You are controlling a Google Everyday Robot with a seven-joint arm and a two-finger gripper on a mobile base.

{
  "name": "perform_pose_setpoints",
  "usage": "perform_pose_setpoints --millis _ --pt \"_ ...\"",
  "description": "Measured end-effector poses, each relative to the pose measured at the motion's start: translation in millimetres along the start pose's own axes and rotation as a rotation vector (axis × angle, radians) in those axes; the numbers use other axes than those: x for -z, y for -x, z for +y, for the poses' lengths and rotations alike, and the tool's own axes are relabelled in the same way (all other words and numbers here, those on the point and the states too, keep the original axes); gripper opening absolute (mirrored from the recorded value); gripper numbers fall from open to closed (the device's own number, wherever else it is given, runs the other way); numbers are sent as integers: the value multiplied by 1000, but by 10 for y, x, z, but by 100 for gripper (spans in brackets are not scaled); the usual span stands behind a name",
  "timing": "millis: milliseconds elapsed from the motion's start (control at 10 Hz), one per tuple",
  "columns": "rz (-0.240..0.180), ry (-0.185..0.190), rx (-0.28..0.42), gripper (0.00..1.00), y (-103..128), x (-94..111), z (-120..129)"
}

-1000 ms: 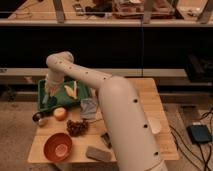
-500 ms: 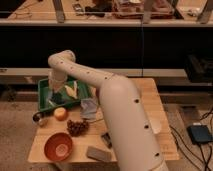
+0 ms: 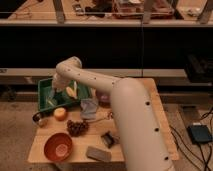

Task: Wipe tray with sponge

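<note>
Wooden table [image 3: 140,125] at frame centre: my gripper [image 3: 56,86] hangs over the green tray [image 3: 46,95], its grasp hidden, and I see no sponge, so I judge wiping unfinished.

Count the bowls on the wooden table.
1: the orange-brown bowl sits at the table's front left corner, apart from the tray, where the gripper is. The arm may hide others.

Green tray [image 3: 46,90], cream hand [image 3: 58,88] over it, orange-brown bowl [image 3: 58,146], grey block [image 3: 98,154], dark grapes [image 3: 77,127]
</note>
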Motion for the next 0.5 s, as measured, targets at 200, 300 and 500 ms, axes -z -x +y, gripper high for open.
perform_pose_setpoints --millis 200,300,500 --pt "6 -27 9 0 -12 6 -25" --pt "10 -38 18 0 1 6 -85" --pt "7 -53 30 0 58 -37 -211"
